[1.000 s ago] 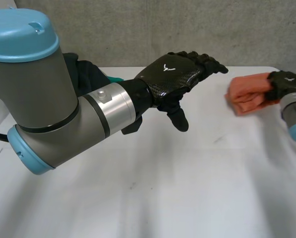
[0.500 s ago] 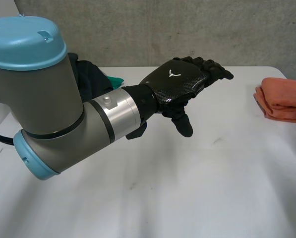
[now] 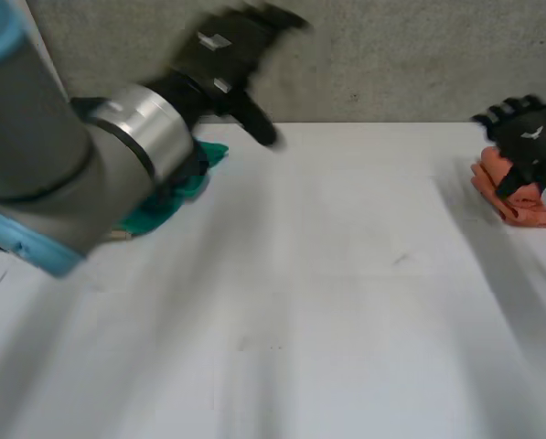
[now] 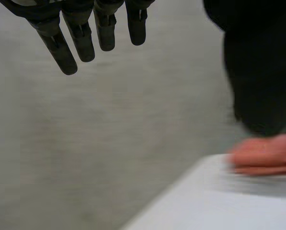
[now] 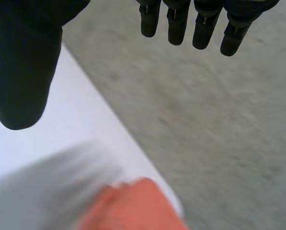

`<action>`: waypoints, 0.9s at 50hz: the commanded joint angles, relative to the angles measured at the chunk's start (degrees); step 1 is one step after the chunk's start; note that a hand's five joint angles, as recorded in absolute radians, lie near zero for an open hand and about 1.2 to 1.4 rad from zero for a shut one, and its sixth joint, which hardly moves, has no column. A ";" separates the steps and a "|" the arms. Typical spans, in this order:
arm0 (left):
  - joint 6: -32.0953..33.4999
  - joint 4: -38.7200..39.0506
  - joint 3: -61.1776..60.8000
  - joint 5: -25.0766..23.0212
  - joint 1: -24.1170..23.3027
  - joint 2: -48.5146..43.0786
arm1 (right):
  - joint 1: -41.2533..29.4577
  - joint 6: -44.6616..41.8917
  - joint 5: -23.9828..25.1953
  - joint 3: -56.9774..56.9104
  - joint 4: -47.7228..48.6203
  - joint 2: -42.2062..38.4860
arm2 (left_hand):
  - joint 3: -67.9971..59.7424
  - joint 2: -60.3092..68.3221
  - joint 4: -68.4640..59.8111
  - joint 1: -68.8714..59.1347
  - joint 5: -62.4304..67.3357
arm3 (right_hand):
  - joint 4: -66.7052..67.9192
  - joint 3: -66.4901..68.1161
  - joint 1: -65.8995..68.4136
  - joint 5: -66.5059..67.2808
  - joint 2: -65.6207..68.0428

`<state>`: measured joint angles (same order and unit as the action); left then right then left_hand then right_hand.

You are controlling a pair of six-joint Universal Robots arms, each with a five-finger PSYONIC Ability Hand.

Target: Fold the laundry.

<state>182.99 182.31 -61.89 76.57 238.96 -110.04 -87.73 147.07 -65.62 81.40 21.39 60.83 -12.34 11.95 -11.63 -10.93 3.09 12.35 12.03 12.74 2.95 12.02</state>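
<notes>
Orange cloth (image 3: pixel 519 208) seems folded, so my right hand (image 3: pixel 529 142) hangs just above it, fingers apart, empty. My left hand (image 3: pixel 219 50) is well away from it, fingers spread too.

A white table (image 3: pixel 346 320) occupies the lower and middle frame of the head view. Its surface is matte, with a few faint dark marks. A grey, speckled concrete wall (image 3: pixel 391 55) spans the upper frame, directly behind the table's far edge. Lighting is even and diffuse.
</notes>
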 commanded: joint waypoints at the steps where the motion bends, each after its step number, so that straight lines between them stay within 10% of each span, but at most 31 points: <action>1: 7.52 4.72 4.31 13.00 13.96 -5.60 | -2.97 -0.82 3.83 10.87 -11.10 11.94 | -0.06 0.45 -0.77 -1.47 -0.69 | -2.35 -2.03 -2.74 -2.95 -2.02; 9: 27.75 4.63 15.11 5.28 22.41 -25.01 | -3.85 -1.70 4.09 16.24 -15.77 13.26 | 0.60 -0.21 -0.11 -0.81 -1.35 | -2.35 -2.03 -2.74 -2.95 -2.02; 17: 31.38 5.86 24.00 -2.65 26.20 -37.52 | -4.03 -2.67 3.74 18.96 -16.03 13.53 | -2.07 2.45 -2.77 -3.47 1.32 | -2.35 -2.03 -2.74 -2.95 -2.02; 19: 31.38 5.86 25.15 -3.97 26.29 -38.84 | -4.03 -2.67 3.66 19.49 -15.94 13.44 | -8.77 9.16 -9.48 -10.18 8.02 | -2.35 -2.03 -2.74 -2.95 -2.02; 23: 31.29 6.13 25.86 -4.68 25.94 -39.55 | -3.50 -2.67 3.30 19.93 -16.03 13.44 | -67.51 67.89 -68.22 -68.92 66.76 | -2.35 -2.03 -2.74 -2.95 -2.02; 27: 31.03 7.18 25.16 -3.54 23.40 -37.80 | -3.33 -2.67 3.04 19.93 -15.94 13.52 | -67.66 68.05 -68.37 -69.07 66.91 | -2.35 -2.03 -2.74 -2.95 -2.02; 45: -3.33 21.95 -0.86 -0.28 4.59 -1.76 | -4.12 5.39 -2.66 16.43 -15.33 22.13 | -67.66 68.05 -68.37 -69.07 66.91 | -2.35 -2.03 -2.74 -2.95 -2.02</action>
<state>189.27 202.82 -56.34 76.55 249.92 -116.58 -91.59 146.35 -63.98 99.95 5.92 79.56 -68.04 68.50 -68.68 -64.71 56.97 12.35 12.03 12.74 2.96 12.02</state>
